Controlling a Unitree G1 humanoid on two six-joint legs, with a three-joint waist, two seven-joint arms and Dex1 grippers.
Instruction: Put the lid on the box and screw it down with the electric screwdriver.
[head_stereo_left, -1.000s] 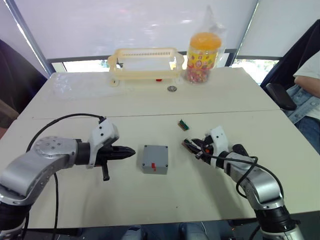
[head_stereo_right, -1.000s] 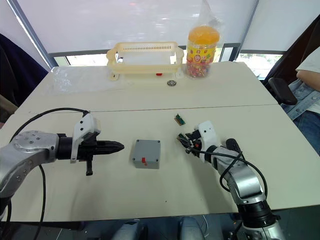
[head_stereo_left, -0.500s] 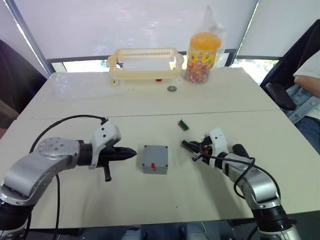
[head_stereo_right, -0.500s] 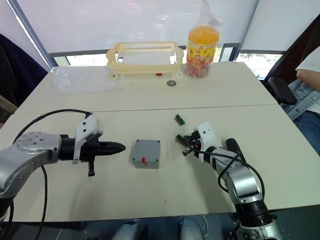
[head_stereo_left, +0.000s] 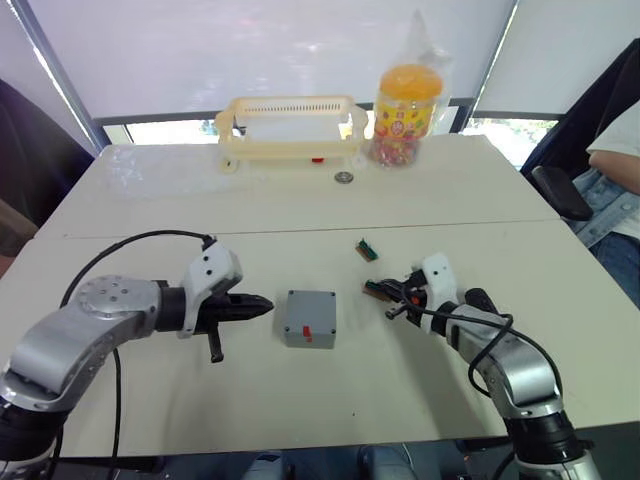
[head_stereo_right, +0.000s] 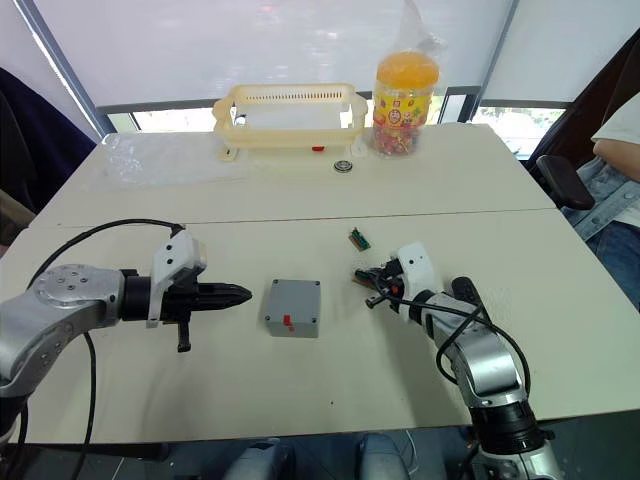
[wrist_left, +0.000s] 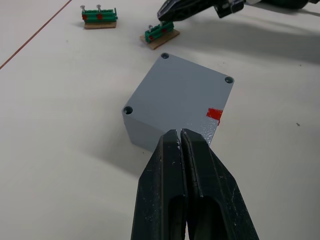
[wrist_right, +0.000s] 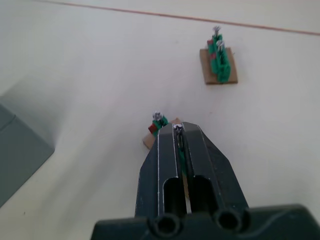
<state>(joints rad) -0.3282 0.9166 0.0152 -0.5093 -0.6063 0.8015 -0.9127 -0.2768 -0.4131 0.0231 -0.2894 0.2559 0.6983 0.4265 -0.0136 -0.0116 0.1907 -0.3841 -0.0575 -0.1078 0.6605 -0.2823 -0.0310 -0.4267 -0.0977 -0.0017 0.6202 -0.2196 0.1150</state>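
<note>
Sitting square, smooth grey plastic box (head_stereo_left: 309, 318), red-marked, on matte table (head_stereo_left: 300, 390)

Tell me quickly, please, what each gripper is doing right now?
Left gripper: closed, empty, pointing at the box.
Right gripper: closed at the top of a small green screw holder.

1. The box (head_stereo_left: 310, 318) sits on the worktop (head_stereo_left: 300, 200), a red mark on its near side.
2. The left pincer (head_stereo_left: 255, 304) is raised, just left of the box, its tip aimed at it, black fingers pressed together.
3. The right pincer (head_stereo_left: 385, 297) lies to the box's right, its tips closed at the top of a small green and brown piece (head_stereo_left: 376, 291).
4. A second small green piece (head_stereo_left: 366, 249) lies farther back.
5. A cream basket (head_stereo_left: 290, 128), a yellow-lidded jar (head_stereo_left: 405, 102) and a small round metal thing (head_stereo_left: 344, 177) stand at the far side.
</note>
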